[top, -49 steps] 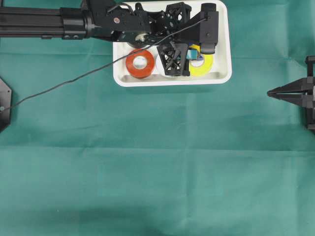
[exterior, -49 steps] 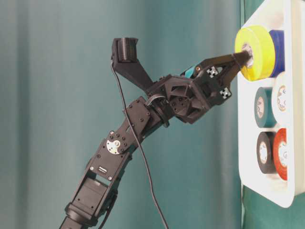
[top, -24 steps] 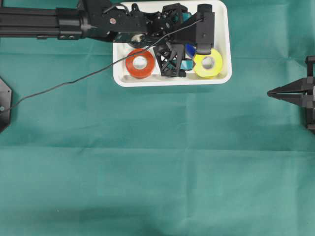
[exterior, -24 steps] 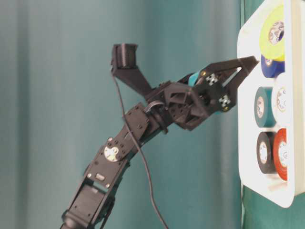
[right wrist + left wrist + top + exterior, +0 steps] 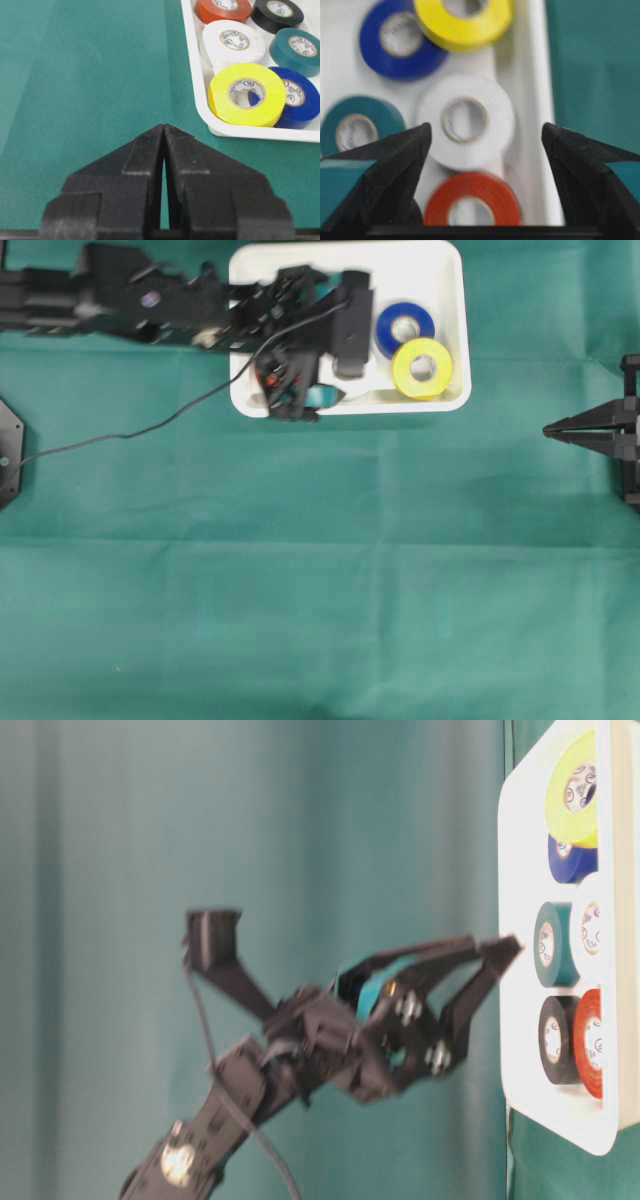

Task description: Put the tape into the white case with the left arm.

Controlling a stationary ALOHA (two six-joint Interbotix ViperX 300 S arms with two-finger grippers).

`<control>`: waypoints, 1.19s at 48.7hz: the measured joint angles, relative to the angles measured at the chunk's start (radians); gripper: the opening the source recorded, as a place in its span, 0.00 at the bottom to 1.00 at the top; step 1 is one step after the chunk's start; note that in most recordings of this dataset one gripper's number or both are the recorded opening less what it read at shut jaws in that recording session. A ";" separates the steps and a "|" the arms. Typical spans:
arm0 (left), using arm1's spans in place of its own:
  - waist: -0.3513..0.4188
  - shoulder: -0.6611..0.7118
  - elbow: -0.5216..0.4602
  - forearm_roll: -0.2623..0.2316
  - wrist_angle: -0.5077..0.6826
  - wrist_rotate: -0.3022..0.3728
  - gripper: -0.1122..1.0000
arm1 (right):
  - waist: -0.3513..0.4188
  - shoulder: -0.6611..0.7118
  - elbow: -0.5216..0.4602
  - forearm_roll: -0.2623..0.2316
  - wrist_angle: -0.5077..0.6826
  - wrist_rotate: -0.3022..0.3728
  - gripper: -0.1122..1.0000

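Blurring left hand over white case

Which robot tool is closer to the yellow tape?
Left. The left tool hangs open over the white case holding the yellow tape. The right tool hangs shut, outside the case above the cloth.

One white case holds six tape rolls: one yellow, one blue, one white, one teal, one red, one black
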 measured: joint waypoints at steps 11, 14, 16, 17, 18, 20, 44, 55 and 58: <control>-0.044 -0.127 0.150 0.000 -0.031 -0.014 0.91 | 0.000 0.000 0.000 0.000 0.000 0.000 0.02; -0.061 -0.158 0.181 0.000 -0.038 -0.025 0.91 | 0.000 0.000 0.000 0.000 0.000 0.000 0.02; -0.067 -0.178 0.202 0.000 -0.044 -0.032 0.91 | 0.000 0.000 0.002 0.000 0.000 0.000 0.02; -0.069 -0.186 0.213 0.000 -0.046 -0.037 0.91 | 0.000 0.000 0.000 0.000 0.000 0.000 0.02; -0.071 -0.193 0.222 0.000 -0.048 -0.041 0.91 | 0.000 0.000 0.000 0.000 0.000 0.000 0.02; -0.071 -0.210 0.241 -0.002 -0.052 -0.051 0.91 | 0.000 0.000 0.000 0.000 0.000 -0.002 0.02; -0.103 -0.370 0.426 -0.002 -0.074 -0.196 0.91 | 0.000 0.000 0.000 0.000 0.000 -0.002 0.02; -0.115 -0.431 0.495 -0.002 -0.106 -0.232 0.91 | 0.000 0.000 0.000 0.000 0.000 0.000 0.02; -0.115 -0.443 0.509 0.000 -0.121 -0.238 0.91 | 0.000 0.000 0.000 0.000 0.000 -0.002 0.02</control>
